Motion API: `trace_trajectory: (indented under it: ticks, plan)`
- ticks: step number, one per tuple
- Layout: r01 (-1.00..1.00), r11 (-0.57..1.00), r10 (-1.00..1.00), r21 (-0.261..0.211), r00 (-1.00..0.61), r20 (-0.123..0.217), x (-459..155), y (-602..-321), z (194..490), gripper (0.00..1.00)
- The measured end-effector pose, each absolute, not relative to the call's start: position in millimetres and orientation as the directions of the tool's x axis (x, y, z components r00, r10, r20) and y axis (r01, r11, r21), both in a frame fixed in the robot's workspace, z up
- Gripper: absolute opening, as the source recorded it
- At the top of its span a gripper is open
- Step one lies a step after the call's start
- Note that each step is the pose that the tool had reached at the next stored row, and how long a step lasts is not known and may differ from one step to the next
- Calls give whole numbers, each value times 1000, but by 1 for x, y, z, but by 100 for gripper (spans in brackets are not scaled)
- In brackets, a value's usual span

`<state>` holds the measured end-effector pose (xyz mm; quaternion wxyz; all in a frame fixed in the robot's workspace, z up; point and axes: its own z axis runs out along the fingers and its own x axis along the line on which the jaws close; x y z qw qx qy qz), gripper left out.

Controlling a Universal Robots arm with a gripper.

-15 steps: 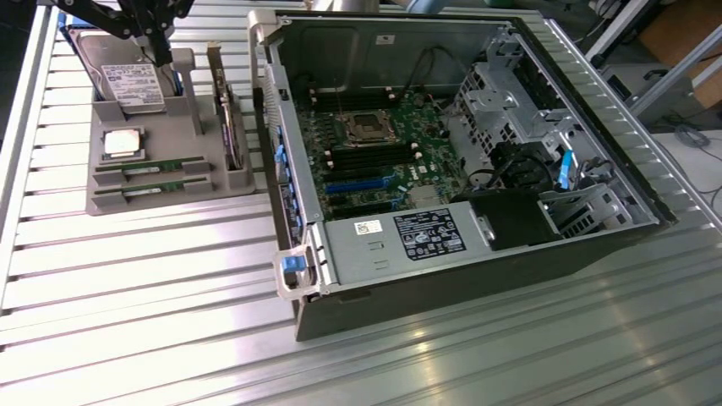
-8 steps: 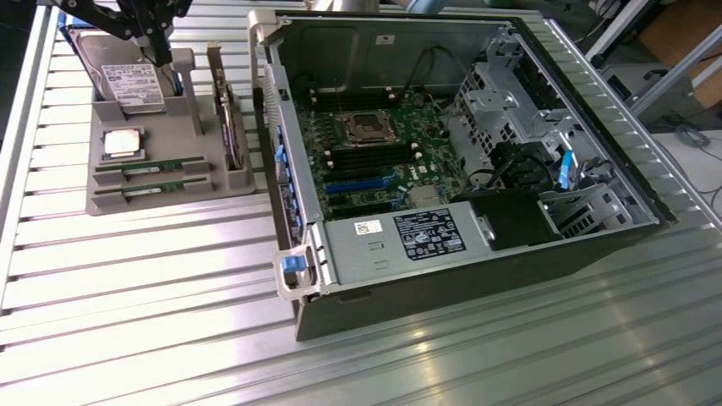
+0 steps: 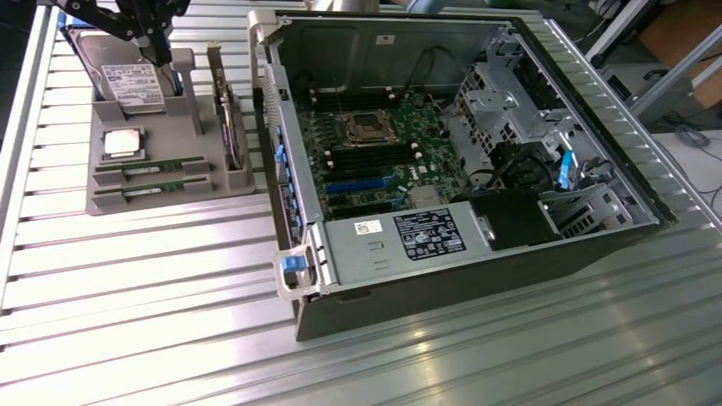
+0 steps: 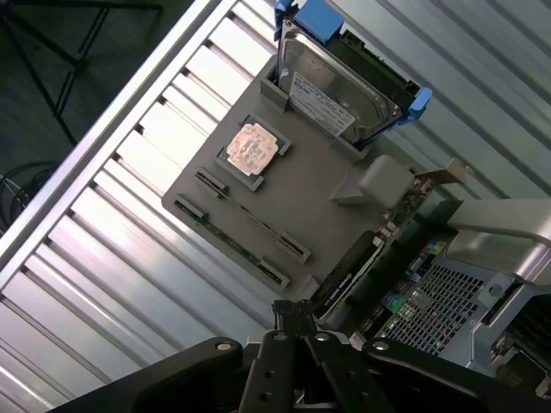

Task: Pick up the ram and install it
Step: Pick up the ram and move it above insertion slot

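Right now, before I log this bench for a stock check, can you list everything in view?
ram sticks: two, green, side by side in tray slots
CPU chip: one, silver, flat on tray
hard drive: one, silver, upright in tray
circuit card: one, dark, upright on tray's case side
tray: one, grey, exterior view's left
computer case: one, dark, open, exterior view's right
motherboard: one, green, inside case
power supply: one, silver, inside case
table: one, silver slats, under everything
pincer: one, black, shut, above tray
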<state>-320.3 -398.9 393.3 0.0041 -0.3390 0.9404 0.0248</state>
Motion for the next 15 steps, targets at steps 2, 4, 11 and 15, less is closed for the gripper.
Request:
trace_trajectory:
  ticks: [2, 4, 11, 15]
  plan:
    - [-644, 763, -644, 44, -765, -24, -320, -399, 393, 11]
    - [-655, 754, -655, 44, -755, -24, -320, -399, 393, 11]
    - [-684, 728, -684, 44, -729, -25, -320, -399, 393, 11]
    - [-695, 717, -695, 44, -719, -24, -320, -399, 393, 11]
